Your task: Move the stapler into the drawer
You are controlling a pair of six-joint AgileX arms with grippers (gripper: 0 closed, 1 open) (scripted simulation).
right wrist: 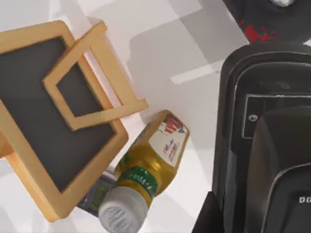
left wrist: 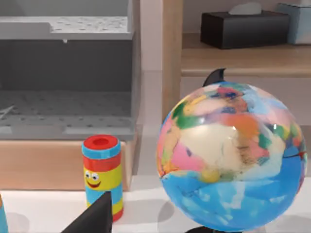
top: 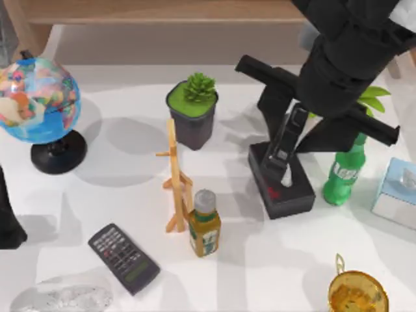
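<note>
Overhead, the right gripper (top: 283,155) clasps the small, narrow black stapler (top: 288,140), directly above a black tissue box (top: 286,192); left gripper state unclear.

Light is bright and even on the white table (top: 260,273). Soft grey shadows lie beside the globe (top: 38,97) and the plant pot (top: 192,110). No glare, edges look sharp.

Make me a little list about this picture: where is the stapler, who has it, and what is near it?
stapler: up in the air, over the black tissue box
right pincer: seems shut on the stapler
left pincer: parked at the table's left, by the globe
drawer: grey, open
nearby: green bottle, potted plant
</note>
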